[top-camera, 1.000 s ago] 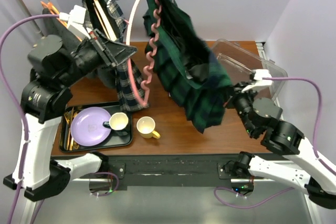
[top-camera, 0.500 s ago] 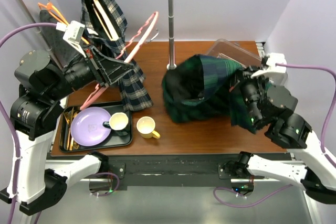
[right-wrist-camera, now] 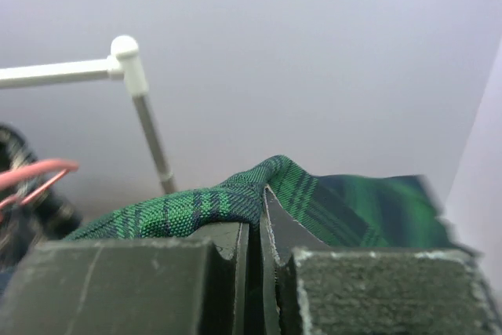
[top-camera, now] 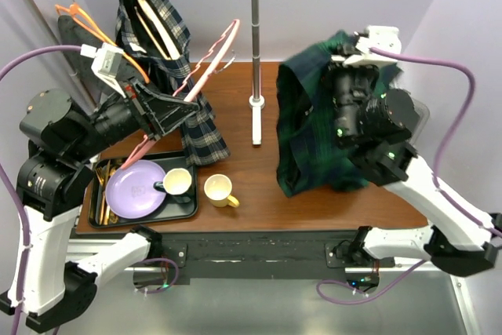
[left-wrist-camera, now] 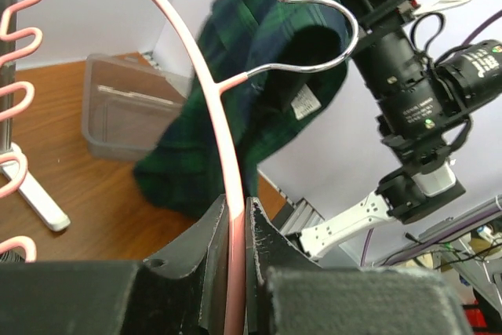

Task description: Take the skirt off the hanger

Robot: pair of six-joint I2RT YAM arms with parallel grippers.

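The skirt (top-camera: 314, 131) is held up over the right of the table (top-camera: 251, 186) by the right gripper (right-wrist-camera: 255, 233), apart from the hanger (top-camera: 212, 56), which is clamped at the left in the left gripper (left-wrist-camera: 238, 225). The rack post (top-camera: 255, 52) is placed between them. At the front left a tray (top-camera: 141, 221) is set, with a plate (top-camera: 135, 188) and a cup (top-camera: 177, 182) in it. A second cup (top-camera: 217, 189) is set just right of the tray.

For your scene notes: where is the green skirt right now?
In the top view the skirt hangs from the right hand over the right side of the table, apart from the pink hanger.

Rack post (top-camera: 255, 52) upright between hanger (left-wrist-camera: 234, 221) and skirt (top-camera: 310, 139)
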